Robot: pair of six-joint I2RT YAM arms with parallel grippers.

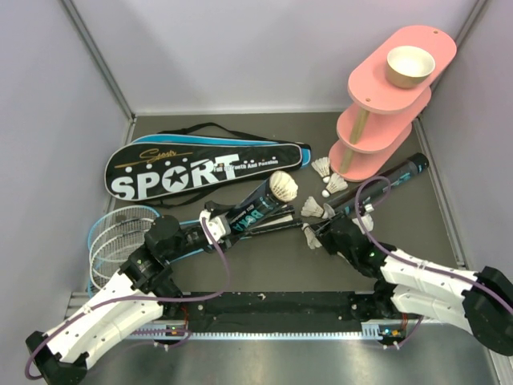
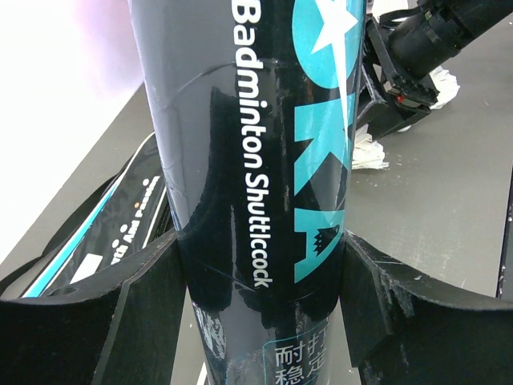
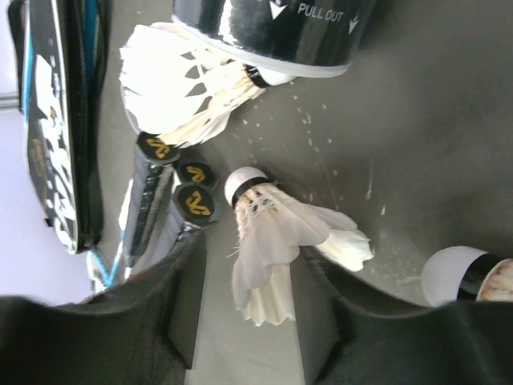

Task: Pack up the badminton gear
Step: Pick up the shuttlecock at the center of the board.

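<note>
My left gripper point(image 1: 210, 220) point(image 2: 260, 269) is shut on a black tube point(image 1: 252, 210) point(image 2: 240, 160) lettered "Badminton Shuttlecock", which slants toward the back right. A white shuttlecock point(image 1: 282, 186) point(image 3: 180, 84) sticks out of the tube's mouth, cork end inward. My right gripper point(image 1: 315, 235) point(image 3: 252, 265) is low over the table with its fingers on either side of another shuttlecock point(image 1: 310, 237) point(image 3: 272, 233). A gap shows beside the left finger. Three racket handle ends point(image 3: 192, 204) lie just left of it.
The black SPORT racket bag point(image 1: 200, 164) lies at the back left, and racket heads point(image 1: 120, 241) lie by the left arm. A second tube point(image 1: 393, 178) lies by the pink stand point(image 1: 385, 104), which holds a bowl point(image 1: 409, 66). Loose shuttlecocks point(image 1: 321, 167) point(image 1: 337, 184) point(image 1: 313, 208) lie between.
</note>
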